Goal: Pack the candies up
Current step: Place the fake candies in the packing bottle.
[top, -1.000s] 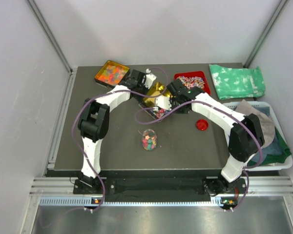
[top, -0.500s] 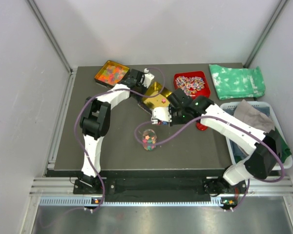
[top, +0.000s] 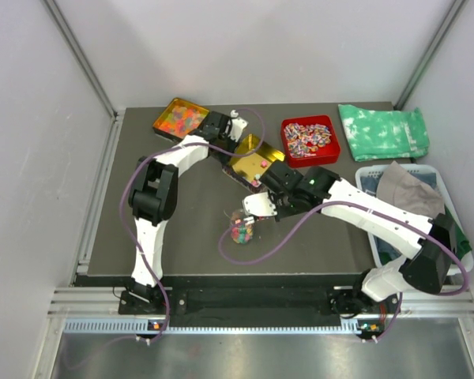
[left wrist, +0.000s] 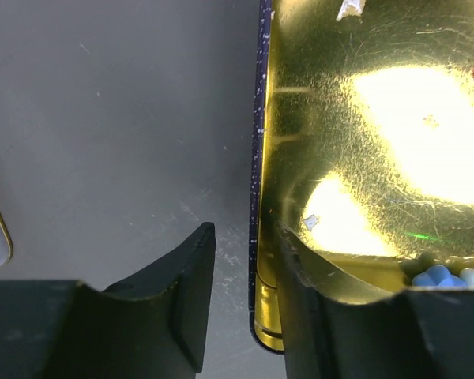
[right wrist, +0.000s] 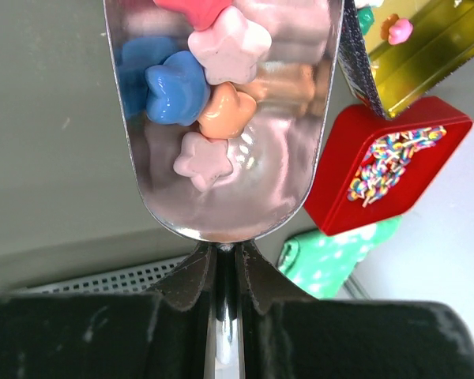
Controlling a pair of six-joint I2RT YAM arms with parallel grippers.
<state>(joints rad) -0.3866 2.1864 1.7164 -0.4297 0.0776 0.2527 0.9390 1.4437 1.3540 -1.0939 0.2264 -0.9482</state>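
Nearest on the dark counter [top: 174, 229] stands a small clear jar [top: 241, 229], partly filled with the mixed-colour candies [right wrist: 174, 83]. Just over its far side hangs a metal scoop [right wrist: 221, 181], whose thin handle is pinched tight between the fingers of the right hand [right wrist: 225, 272]. The bowl of the scoop carries a small load of the sweets: two pale pink, one blue, one orange and a red one at the top edge (seen close up they are star- and flower-shaped rather than round).

Beyond the jar lies a gold-lined tray [left wrist: 363, 158] with a dark speckled outer wall. A few more candies sit in its near corner, and the rest of its shiny floor is bare but for a pink one farther in. The left hand [left wrist: 241, 292] sits at this tray's edge with its fingers [left wrist: 191, 292] apart. One is outside on the counter, clear of the wall, and the other is inside the tray, so the rim stands between them without being clamped.

Farther back, to the right of the gold tray, a red tray [right wrist: 340, 197] holds striped wrapped sweets [top: 306, 134]. At the far left is a tray of orange-yellow gummies [top: 167, 133]. A green patterned cloth [top: 383, 130] lies at the far right corner. On the near side of it, a white basket [top: 365, 170] of fabrics sits at the counter's right edge.
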